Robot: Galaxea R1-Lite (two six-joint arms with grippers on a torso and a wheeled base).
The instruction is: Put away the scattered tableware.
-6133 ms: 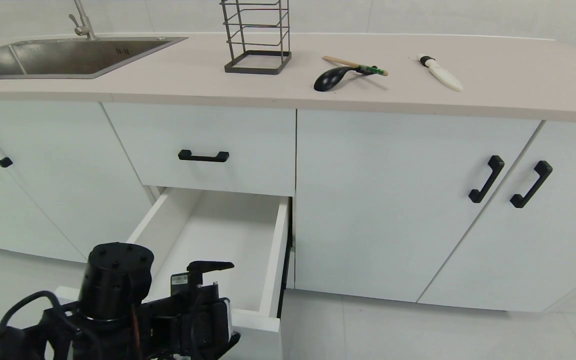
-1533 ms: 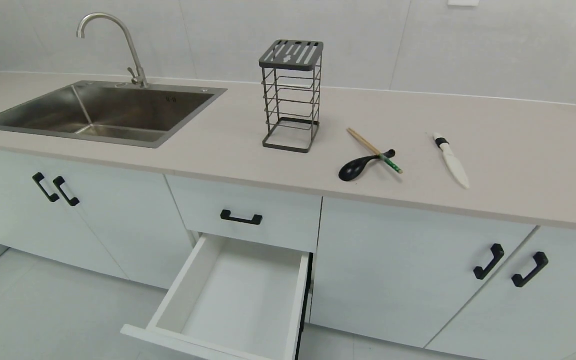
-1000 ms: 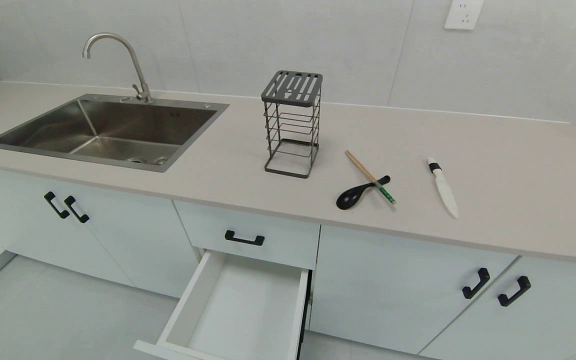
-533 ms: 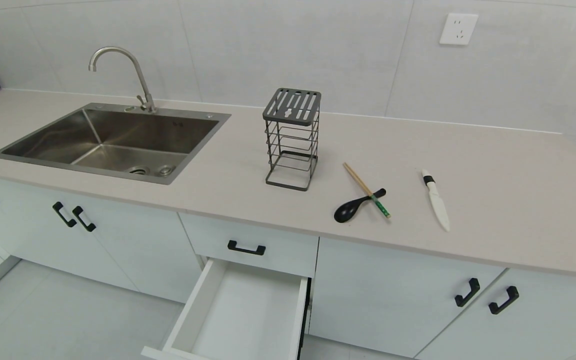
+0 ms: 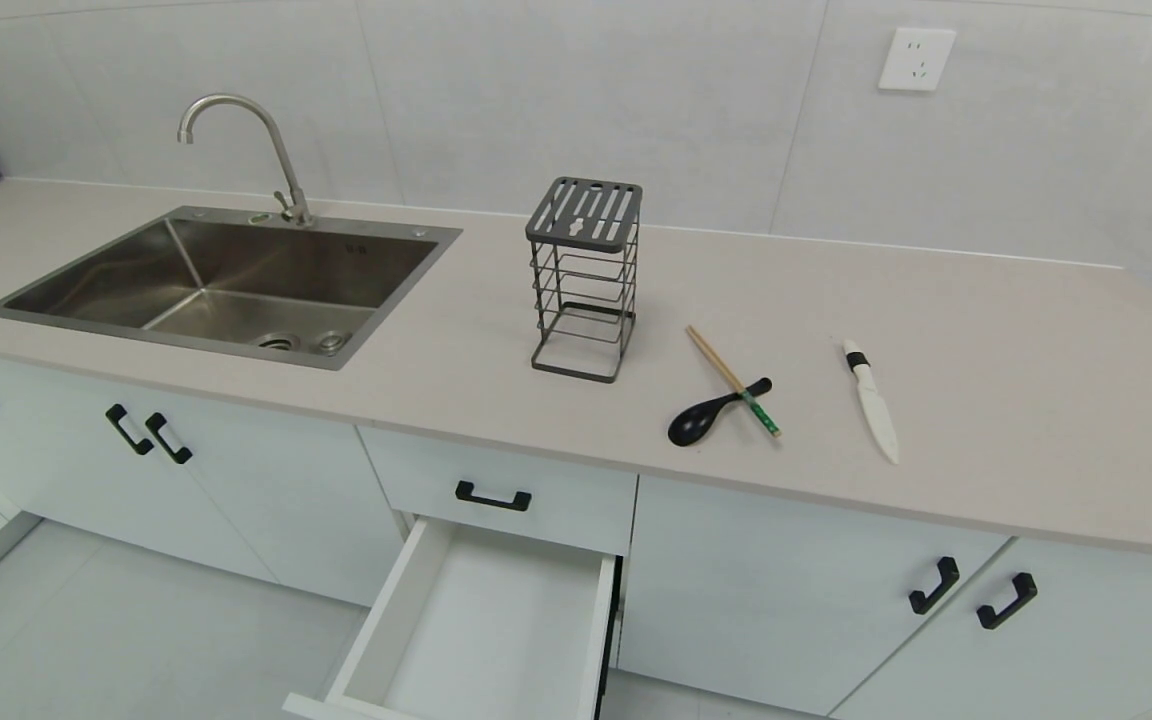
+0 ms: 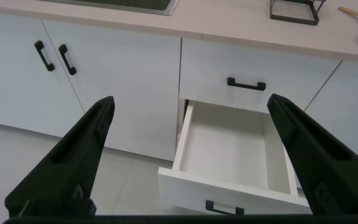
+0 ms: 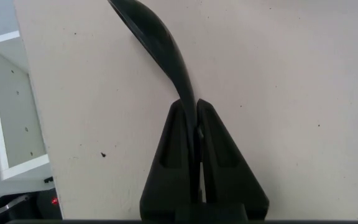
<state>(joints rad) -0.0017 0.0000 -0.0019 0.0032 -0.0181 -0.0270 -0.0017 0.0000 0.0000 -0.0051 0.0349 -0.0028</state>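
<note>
three pieces lie on the tabletop [image 5: 986, 400]: spoon [image 5: 701, 420], chopsticks [image 5: 726, 375], knife [image 5: 874, 405]. left end effector [image 6: 189, 99] spread in front of the cabinets; right end effector [image 7: 191, 109] pinches a black utensil [image 7: 160, 43], probably drawer-bound next.

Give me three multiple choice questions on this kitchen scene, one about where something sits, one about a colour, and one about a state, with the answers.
1. Where does the wire rack stand?
A) on the floor
B) on the counter, between the sink and the chopsticks
C) on a shelf

2. What colour is the spoon?
A) black
B) red
C) white

3. The lower drawer is:
A) shut
B) pulled open
C) taken out

Answers:
1 B, the head view shows it on the counter between the two.
2 A, its bowl and handle are black.
3 B, its white inside shows below the shut upper drawer.
</note>
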